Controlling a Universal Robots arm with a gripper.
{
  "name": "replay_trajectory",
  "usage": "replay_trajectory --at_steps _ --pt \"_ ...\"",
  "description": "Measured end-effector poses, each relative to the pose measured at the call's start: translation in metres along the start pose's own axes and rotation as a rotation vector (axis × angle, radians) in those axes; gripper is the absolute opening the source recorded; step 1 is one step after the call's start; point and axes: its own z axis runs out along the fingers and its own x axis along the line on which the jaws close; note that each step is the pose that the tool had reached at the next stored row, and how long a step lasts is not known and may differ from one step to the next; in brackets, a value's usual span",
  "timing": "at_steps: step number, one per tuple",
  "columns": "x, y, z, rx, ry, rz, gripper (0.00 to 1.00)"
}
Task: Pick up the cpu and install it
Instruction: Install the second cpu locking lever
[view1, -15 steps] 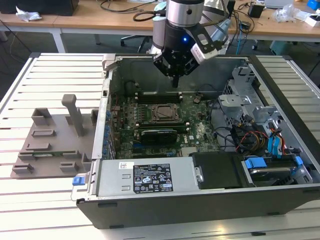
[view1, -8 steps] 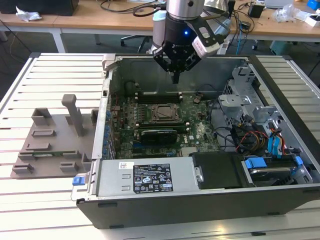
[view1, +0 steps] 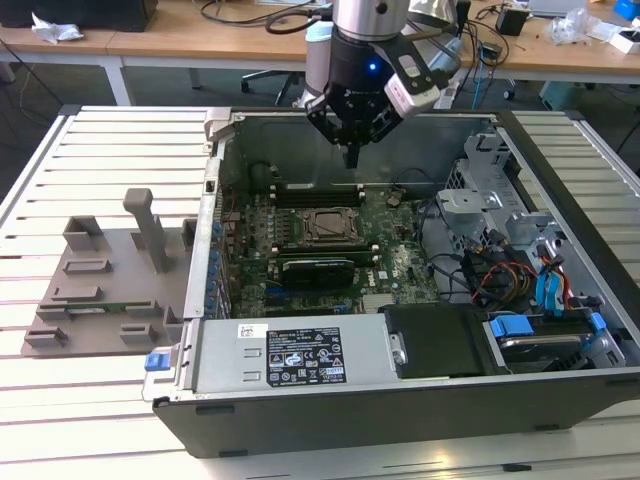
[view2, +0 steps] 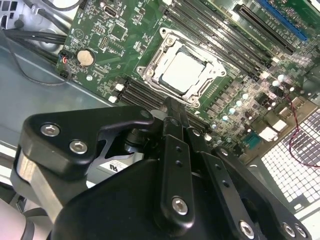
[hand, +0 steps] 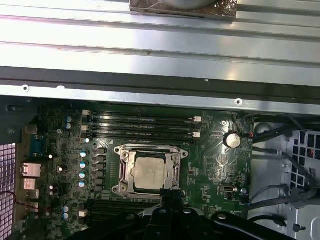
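Note:
The cpu (view2: 184, 70) (hand: 150, 172), a silvery square chip, lies flat inside the dark socket frame (view1: 325, 228) on the green motherboard (view1: 395, 262) of the open computer case. My gripper (view1: 350, 155) hangs above the board near the case's back wall, a little beyond the socket. In both wrist views its black fingertips (view2: 172, 106) (hand: 170, 195) are pressed together with nothing between them, just off the socket's edge and apart from the chip.
A grey fixture plate (view1: 100, 290) with upright pegs lies on the slatted table at the exterior view's left. A long black card (view1: 318, 268) sits beside the socket. Memory slots (hand: 142, 127), the case wall (hand: 150, 85), drive cage (view1: 480, 200) and cables (view1: 500, 280) crowd the case.

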Motion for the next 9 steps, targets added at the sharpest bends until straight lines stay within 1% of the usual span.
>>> replay_trajectory --at_steps 4,5,6,8,9 --pt "0.0002 -0.0028 0.0001 -0.0003 -0.0002 0.000 0.11" --pt "0.0003 -0.0051 0.0003 -0.0009 -0.0001 0.000 0.11" --pt "0.0005 -0.0088 0.0004 -0.0020 -0.0002 0.000 0.11" --pt "0.0007 -0.0112 0.0004 -0.0025 -0.0002 0.000 0.11" --pt "0.0009 -0.0136 0.0006 -0.0032 -0.0003 0.000 0.11"
